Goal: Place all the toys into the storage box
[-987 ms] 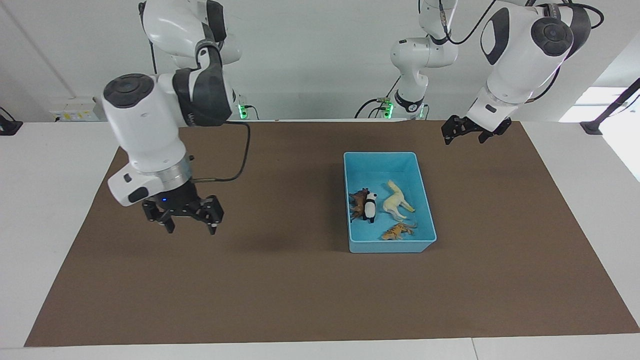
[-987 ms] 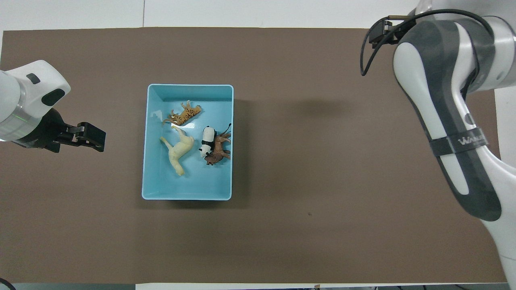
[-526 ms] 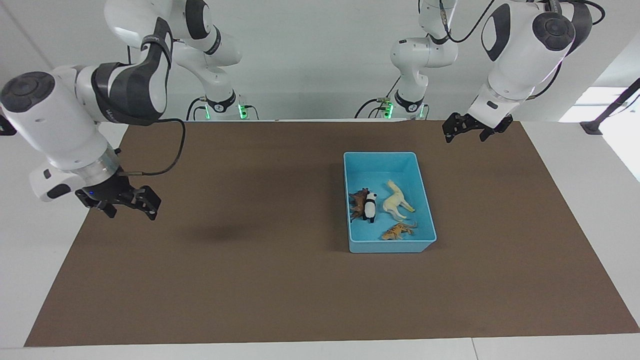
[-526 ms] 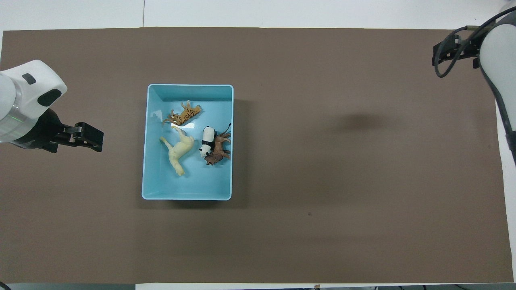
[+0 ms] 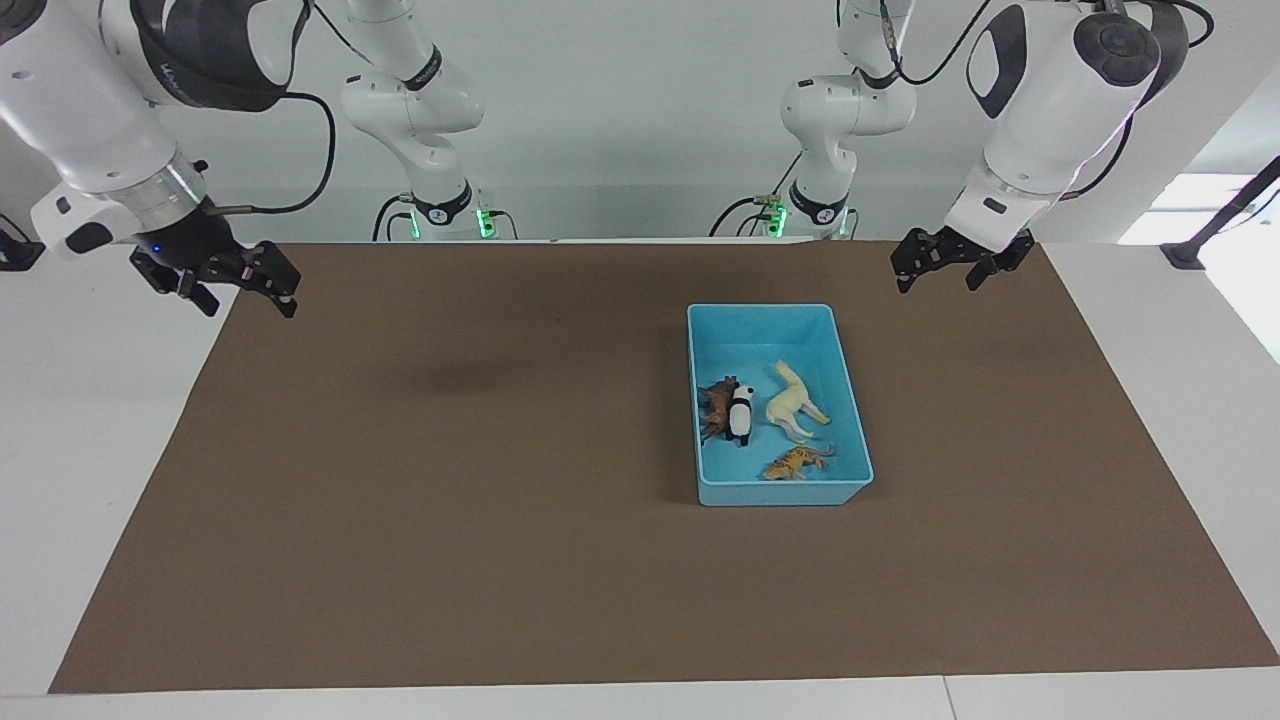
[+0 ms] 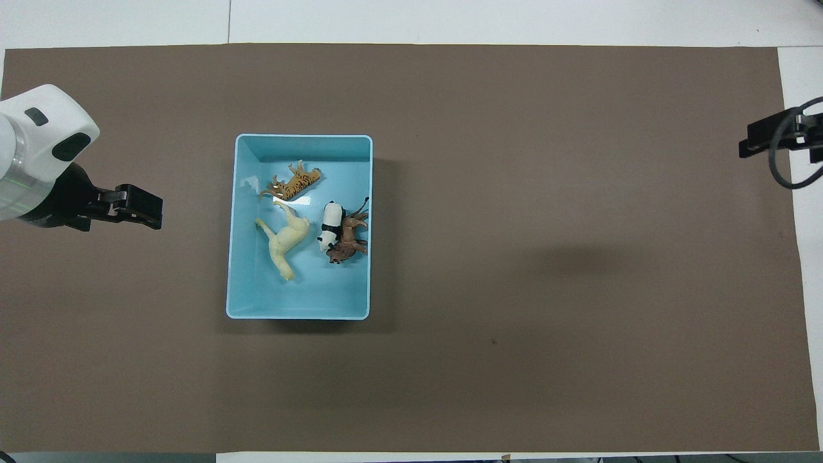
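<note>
Inside the storage box (image 5: 848, 404) lie all toys (image 5: 741, 411); both end effectors, left (image 5: 948, 262) and right (image 5: 232, 284), hang spread, holding nothing.

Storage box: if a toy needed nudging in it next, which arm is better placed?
Left, probably. The left gripper hangs over the mat beside the box; the right gripper is up at the right arm's end. All four toys already lie inside.

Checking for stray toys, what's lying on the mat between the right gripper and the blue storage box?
Nothing: the overhead view shows only bare brown mat between the right gripper and the storage box.
</note>
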Available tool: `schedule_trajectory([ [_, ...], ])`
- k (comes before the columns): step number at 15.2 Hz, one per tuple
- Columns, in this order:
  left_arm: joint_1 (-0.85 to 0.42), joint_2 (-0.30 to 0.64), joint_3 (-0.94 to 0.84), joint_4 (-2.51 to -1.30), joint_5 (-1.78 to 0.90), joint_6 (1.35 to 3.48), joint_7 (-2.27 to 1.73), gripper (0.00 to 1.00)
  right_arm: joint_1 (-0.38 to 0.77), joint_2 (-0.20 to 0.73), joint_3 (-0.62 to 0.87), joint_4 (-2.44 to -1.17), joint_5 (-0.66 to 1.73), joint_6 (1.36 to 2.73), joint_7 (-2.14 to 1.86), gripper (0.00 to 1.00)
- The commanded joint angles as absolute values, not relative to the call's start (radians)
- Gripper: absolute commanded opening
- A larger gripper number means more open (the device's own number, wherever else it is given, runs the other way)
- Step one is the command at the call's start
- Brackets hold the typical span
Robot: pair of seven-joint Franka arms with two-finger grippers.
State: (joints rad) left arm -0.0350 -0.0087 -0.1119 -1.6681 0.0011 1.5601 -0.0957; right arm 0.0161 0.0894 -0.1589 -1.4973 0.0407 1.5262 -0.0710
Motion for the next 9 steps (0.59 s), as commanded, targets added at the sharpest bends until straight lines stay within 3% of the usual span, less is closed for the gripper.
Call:
schedule_trajectory([
  [1,-0.043,-0.037,-0.100,-1.683,-0.015,1.577,-0.089,1.00,-0.018,0.092,-0.141,-1.467,0.005,1.450,-0.109,1.00],
  [9,-0.035,-0.043,-0.103,-1.687,-0.014,1.572,-0.089,1.00,-0.017,0.087,-0.133,-1.471,-0.049,1.477,-0.144,1.00],
])
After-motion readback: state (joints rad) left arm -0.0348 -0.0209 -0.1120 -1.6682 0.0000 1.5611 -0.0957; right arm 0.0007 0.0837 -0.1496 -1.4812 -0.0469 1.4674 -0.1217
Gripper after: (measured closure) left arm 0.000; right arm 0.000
